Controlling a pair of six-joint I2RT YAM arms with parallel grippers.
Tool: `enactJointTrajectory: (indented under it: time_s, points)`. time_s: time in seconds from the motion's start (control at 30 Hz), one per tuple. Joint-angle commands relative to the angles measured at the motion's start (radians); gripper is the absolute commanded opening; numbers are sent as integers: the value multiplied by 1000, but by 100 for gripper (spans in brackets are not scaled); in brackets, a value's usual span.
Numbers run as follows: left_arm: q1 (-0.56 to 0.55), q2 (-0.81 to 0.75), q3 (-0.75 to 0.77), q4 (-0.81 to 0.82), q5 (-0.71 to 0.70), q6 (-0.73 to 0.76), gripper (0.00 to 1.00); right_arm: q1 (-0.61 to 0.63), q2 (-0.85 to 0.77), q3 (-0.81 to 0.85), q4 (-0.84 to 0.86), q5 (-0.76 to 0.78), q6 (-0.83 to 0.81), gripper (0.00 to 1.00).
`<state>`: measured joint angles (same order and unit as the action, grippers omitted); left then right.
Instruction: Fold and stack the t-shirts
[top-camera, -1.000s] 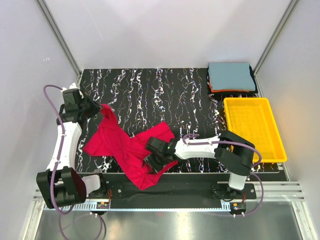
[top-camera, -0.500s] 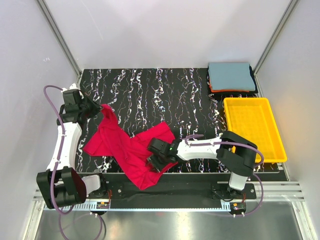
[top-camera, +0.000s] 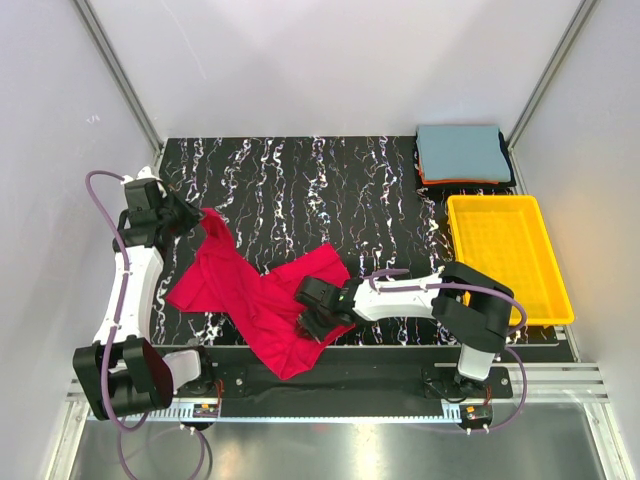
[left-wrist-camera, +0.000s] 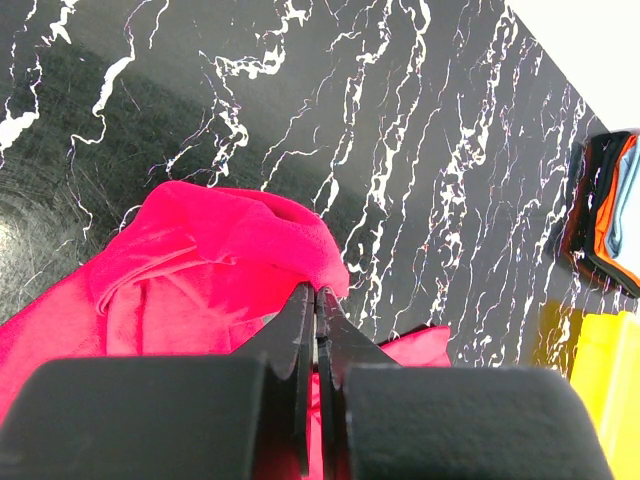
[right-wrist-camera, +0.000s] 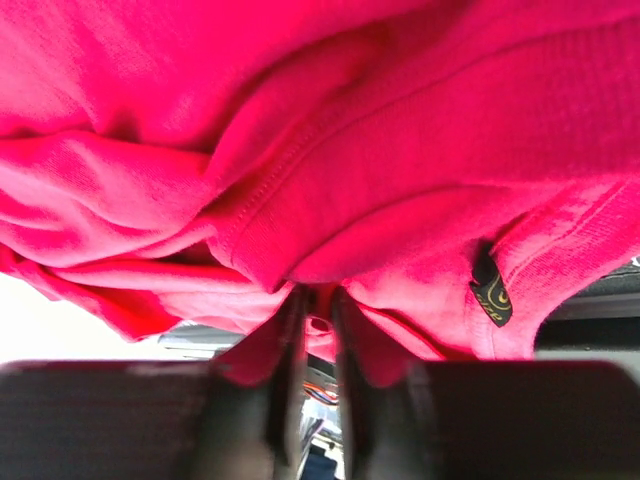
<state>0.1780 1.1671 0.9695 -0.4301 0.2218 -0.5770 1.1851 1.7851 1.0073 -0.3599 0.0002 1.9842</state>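
Note:
A crumpled red t-shirt (top-camera: 240, 295) lies across the front left of the black marbled table (top-camera: 330, 190) and hangs over its near edge. My left gripper (top-camera: 197, 216) is shut on the shirt's far corner, and red cloth (left-wrist-camera: 210, 260) shows between its closed jaws (left-wrist-camera: 316, 297). My right gripper (top-camera: 312, 322) sits low on the shirt's near right part. In the right wrist view its jaws (right-wrist-camera: 316, 300) stand close together with a fold of red cloth (right-wrist-camera: 330, 150) between the tips. Folded t-shirts (top-camera: 463, 154) are stacked at the back right, grey-blue on top of orange and dark ones.
A yellow plastic tray (top-camera: 555, 262) stands on the right side of the table, just in front of the folded stack. White walls close in the table at the back and on both sides. The folded stack (left-wrist-camera: 608, 215) and the tray (left-wrist-camera: 600, 370) also show in the left wrist view.
The right gripper's jaws have narrowed onto a fold of the red shirt, and it has shifted slightly toward the near edge. The left arm has not moved.

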Motion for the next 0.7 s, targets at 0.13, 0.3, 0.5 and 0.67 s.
enactJointTrajectory:
  time_s: [0.13,0.3,0.5,0.67]
  points:
    - [12,-27,-3,48,25,5,0,7,-36,-10,-2,60,108,0]
    - [12,-37,9,44,33,9,0,-27,-158,-50,-5,164,7,0]
    - [12,-53,121,31,125,-61,0,-273,-464,-98,-8,222,-385,0]
    - [11,-49,306,-11,197,-122,0,-444,-559,209,-273,286,-788,0]
